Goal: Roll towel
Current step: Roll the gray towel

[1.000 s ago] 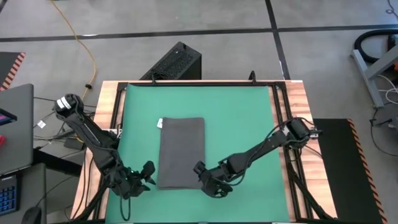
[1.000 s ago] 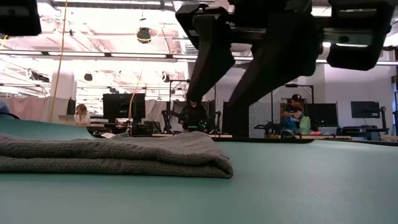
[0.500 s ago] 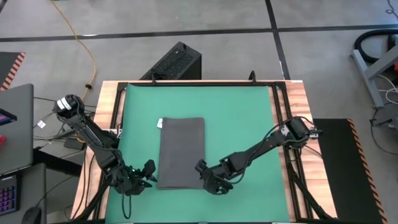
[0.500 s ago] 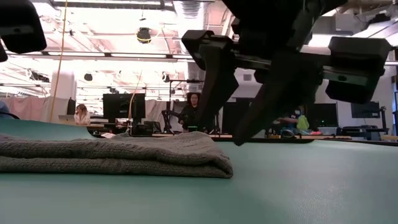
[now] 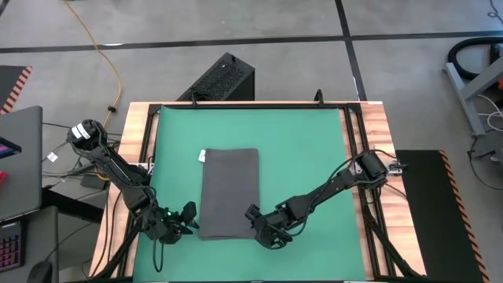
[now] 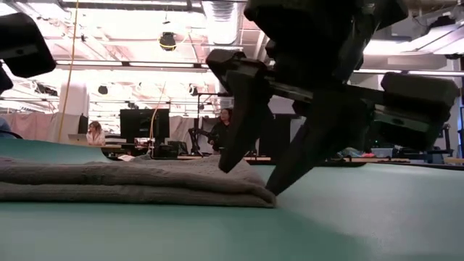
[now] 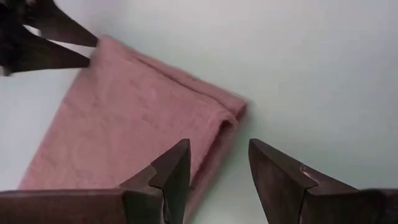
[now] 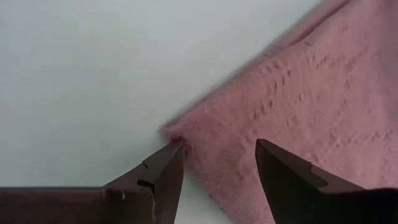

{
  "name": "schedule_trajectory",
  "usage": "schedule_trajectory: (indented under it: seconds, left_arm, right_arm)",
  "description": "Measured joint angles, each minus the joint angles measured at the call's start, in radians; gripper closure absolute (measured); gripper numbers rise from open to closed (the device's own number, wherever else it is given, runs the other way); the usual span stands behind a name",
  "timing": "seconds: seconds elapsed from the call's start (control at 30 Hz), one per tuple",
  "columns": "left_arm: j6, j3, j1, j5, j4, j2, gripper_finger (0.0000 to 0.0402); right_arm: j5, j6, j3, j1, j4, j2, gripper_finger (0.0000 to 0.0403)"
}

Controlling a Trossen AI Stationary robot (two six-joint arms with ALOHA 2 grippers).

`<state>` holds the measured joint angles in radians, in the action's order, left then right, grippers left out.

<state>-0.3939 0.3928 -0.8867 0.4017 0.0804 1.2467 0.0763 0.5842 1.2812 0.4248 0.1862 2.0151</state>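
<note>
The dark grey towel [image 5: 229, 192] lies folded flat on the green mat [image 5: 306, 149], its white tag [image 5: 203, 156] at the far left corner. My left gripper [image 5: 187, 216] stands open at the towel's near left corner [image 7: 235, 111], its fingers on either side of the towel's left edge. My right gripper [image 5: 255, 221] stands open low at the near right corner [image 8: 174, 132], one finger [image 6: 233, 145] over the towel [image 6: 130, 181], the other [image 6: 290, 170] down by the mat beside it. My left gripper straddles the towel's left edge [image 7: 214, 146] from above at a slant; whether a finger touches the cloth I cannot tell. My right gripper straddles the near right corner [image 8: 186, 140], slanting down; its fingertips are at the cloth's level, but whether they touch I cannot tell.
A black frame [image 5: 352, 134] runs along the mat's sides on the wooden table [image 5: 377, 126]. A black box [image 5: 220, 79] stands on the floor beyond the far edge. The mat is bare right of the towel and beyond it.
Both grippers have sunk toward the towel's near corners, staying open. My left gripper has also rolled a little about its own line. The towel lies as before.
</note>
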Motion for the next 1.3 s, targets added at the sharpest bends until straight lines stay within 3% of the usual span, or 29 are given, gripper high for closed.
schedule_trajectory:
  seconds: [0.13, 0.47, 0.73, 0.9, 1.1, 1.3]
  left_arm:
    - [-0.062, -0.012, 0.008, 0.004, 0.064, 0.025, 0.0249]
    - [-0.137, 0.026, 0.012, 0.039, 0.179, 0.242, 0.0248]
    - [-0.134, 0.026, 0.014, 0.055, 0.212, 0.259, 0.0251]
    - [-0.068, 0.026, 0.027, 0.012, 0.203, 0.259, 0.0301]
    - [-0.056, 0.025, 0.045, -0.005, 0.196, 0.261, 0.0383]
    - [-0.019, 0.025, 0.048, -0.023, 0.157, 0.261, 0.0394]
  right_arm:
    - [0.026, -0.005, 0.001, 0.0, -0.002, 0.006, 0.0181]
    - [0.036, -0.008, 0.001, 0.007, 0.004, 0.006, 0.0181]
    - [0.053, -0.009, 0.0, 0.013, -0.012, 0.006, 0.0181]
    - [0.163, -0.039, 0.043, 0.024, 0.078, -0.004, 0.0181]
    - [0.14, -0.053, 0.059, 0.029, 0.112, -0.023, 0.0181]
    - [0.119, -0.068, 0.069, 0.041, 0.236, -0.036, 0.0181]
